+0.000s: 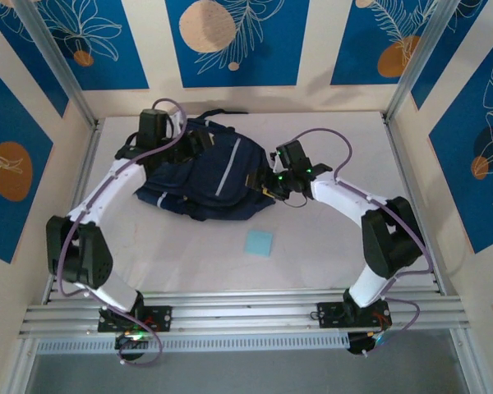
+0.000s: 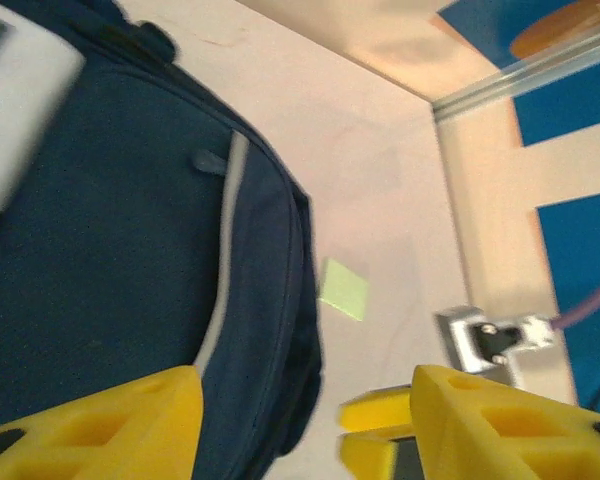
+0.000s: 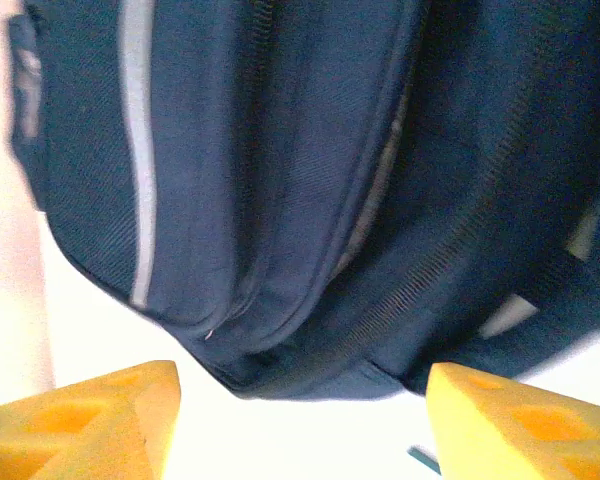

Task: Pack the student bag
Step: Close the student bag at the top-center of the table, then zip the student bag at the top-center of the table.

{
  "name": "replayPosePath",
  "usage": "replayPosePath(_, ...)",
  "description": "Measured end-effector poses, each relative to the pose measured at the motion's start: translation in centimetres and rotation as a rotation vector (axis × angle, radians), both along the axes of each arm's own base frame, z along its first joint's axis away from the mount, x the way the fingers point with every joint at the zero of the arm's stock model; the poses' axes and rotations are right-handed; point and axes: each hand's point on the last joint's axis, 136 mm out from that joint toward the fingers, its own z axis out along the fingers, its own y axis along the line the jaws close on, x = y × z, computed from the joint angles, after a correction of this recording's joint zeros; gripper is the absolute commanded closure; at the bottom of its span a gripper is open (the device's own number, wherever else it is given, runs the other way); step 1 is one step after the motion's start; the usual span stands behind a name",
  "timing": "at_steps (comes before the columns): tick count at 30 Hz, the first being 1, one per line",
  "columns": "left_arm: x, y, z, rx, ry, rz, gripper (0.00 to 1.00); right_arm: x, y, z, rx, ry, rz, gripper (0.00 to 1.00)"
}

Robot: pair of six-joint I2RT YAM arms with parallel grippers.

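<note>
The student bag point(image 1: 205, 171), dark navy with a light stripe, lies flat at the back middle of the table. My left gripper point(image 1: 186, 145) hovers over its left upper part. In the left wrist view this gripper point(image 2: 305, 430) is open, its yellow fingers point(image 2: 110, 420) straddling the bag's edge point(image 2: 130, 250) without touching it. My right gripper point(image 1: 268, 187) is at the bag's right lower corner. In the right wrist view it point(image 3: 300, 430) stands open just short of the bag's zipped bottom edge point(image 3: 310, 250), with nothing between the fingers.
A small pale blue-green square pad point(image 1: 259, 243) lies on the white table in front of the bag, and the left wrist view shows another point(image 2: 344, 288), yellow-green one to the right of the bag. Aluminium frame posts point(image 1: 57, 66) and patterned walls close in the table point(image 1: 329, 254) on three sides.
</note>
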Motion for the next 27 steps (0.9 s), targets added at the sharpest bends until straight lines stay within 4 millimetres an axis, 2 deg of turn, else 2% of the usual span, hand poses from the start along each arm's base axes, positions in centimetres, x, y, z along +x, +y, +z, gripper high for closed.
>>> replayPosePath(3, -1.1, 2.8, -1.8, 0.040, 0.028, 0.076, 0.40, -1.4, -1.0, -1.0, -0.103, 0.026, -0.007, 0.28)
replayPosePath(5, -1.6, 4.9, -3.5, 0.057, 0.059, 0.136, 0.40, -2.3, -1.4, -1.7, -0.161, 0.041, -0.003, 0.21)
replayPosePath(7, -2.2, 7.3, -5.8, 0.065, 0.110, 0.208, 0.40, -3.1, -1.4, -2.3, -0.210, 0.048, 0.006, 0.19)
replayPosePath(10, -2.9, 10.2, -9.1, 0.060, 0.190, 0.306, 0.40, -3.7, -0.8, -2.4, -0.250, 0.045, 0.027, 0.20)
replayPosePath(13, -3.4, 12.1, -11.3, 0.053, 0.249, 0.391, 0.40, -3.4, 0.9, -2.2, -0.256, 0.027, 0.054, 0.21)
replayPosePath(22, -1.5, 13.5, -13.3, -0.014, 0.288, 0.534, 0.40, -4.6, 6.8, -2.8, -0.236, -0.028, 0.161, 0.21)
replayPosePath(27, -1.5, 13.6, -14.1, -0.039, 0.321, 0.572, 0.39, -4.7, 8.0, -2.8, -0.208, -0.039, 0.167, 0.21)
